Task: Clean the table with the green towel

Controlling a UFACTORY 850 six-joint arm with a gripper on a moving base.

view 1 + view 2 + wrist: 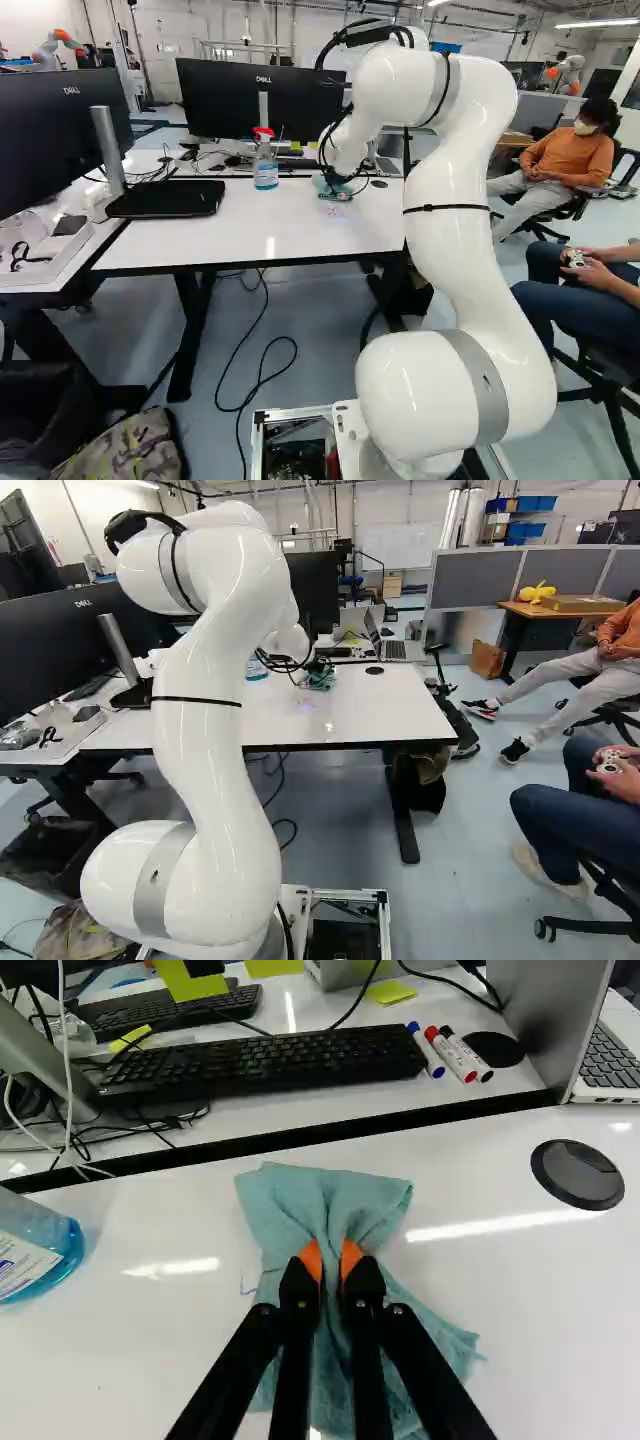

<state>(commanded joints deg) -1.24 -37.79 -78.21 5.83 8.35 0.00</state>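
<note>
In the left base view my gripper [337,180] is low over the white table [250,235], at the green towel [336,194]. In the wrist view the gripper [332,1262] is shut on the green towel [325,1205], whose cloth is pinched up between the orange pads. The rest of the towel spreads on the tabletop ahead of, under and beside the fingers. A small blue mark [247,1286] shows right beside the towel's edge. Faint purplish marks [307,702] lie on the table just on the near side of the towel.
A spray bottle [265,163] of blue liquid stands beside the towel. Beyond a dark gap are a keyboard [265,1063], markers [458,1055] and a laptop [545,1020]. A round black disc [577,1174] sits on the tabletop. Monitors [250,100] stand behind and at the left.
</note>
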